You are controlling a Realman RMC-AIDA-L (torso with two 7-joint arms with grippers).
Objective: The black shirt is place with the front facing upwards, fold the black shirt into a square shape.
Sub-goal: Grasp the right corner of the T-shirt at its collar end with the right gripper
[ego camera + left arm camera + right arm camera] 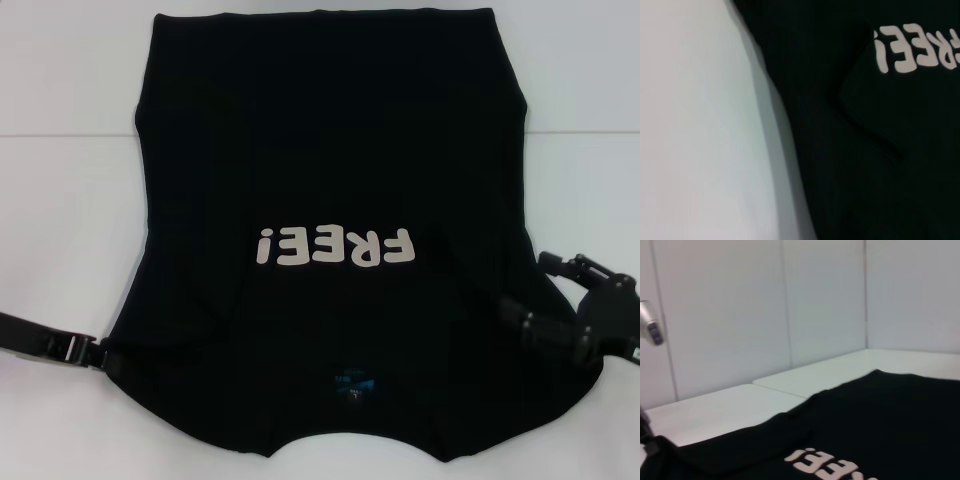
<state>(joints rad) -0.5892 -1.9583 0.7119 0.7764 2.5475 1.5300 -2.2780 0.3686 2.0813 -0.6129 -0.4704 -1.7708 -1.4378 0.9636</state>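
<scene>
The black shirt point(330, 150) lies flat on the white table point(60, 200), front up. Its white letters "FREE!" point(335, 245) read upside down to me, and the small blue neck label point(355, 385) is near the front edge. My left gripper point(103, 352) is low at the shirt's near left corner, touching the cloth's edge. My right gripper point(525, 322) is at the shirt's near right edge, over the cloth. The shirt also shows in the left wrist view point(865, 150) and in the right wrist view point(880, 425), each with part of the letters.
Bare white table lies left of the shirt point(700, 125) and right of it point(590, 150). A seam point(60, 135) crosses the tabletop. White wall panels point(815, 300) stand behind the table. A small grey part point(652, 327) shows at the right wrist view's edge.
</scene>
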